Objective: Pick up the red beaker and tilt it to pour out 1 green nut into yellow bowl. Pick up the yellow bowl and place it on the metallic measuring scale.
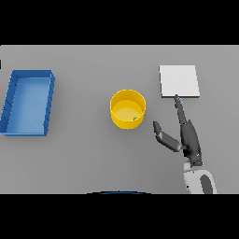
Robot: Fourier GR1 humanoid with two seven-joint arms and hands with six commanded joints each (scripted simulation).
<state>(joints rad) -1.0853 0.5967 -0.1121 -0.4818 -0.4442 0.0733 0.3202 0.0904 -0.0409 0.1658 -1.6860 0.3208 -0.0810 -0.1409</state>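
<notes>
Grey desk (84, 158) fills the head view, its far edge meeting a dark band of background. Near the desk's middle stands the yellow bowl (127, 103), upright, with a small green nut (135, 118) lying inside against its near right wall. By that evidence the pouring step looks finished, though the red beaker named in the task appears nowhere on the desk. Toward the far right sits the metallic measuring scale (179, 80), a pale square plate with nothing on it, so the second step, carrying the bowl onto it, has not yet been done.

In front of the scale, to the right of the bowl, reaching up from the near right edge, the right hand (186, 137) is spread wide and holds nothing. Its fingers stretch toward the scale's near edge, the tips at or just over that edge, while the thumb points toward the bowl without touching it. Whether the fingertips actually rest on the scale is hard to tell from this angle.

A blue tray (8, 109) lies along the left edge, apparently empty. The left hand is out of sight.
</notes>
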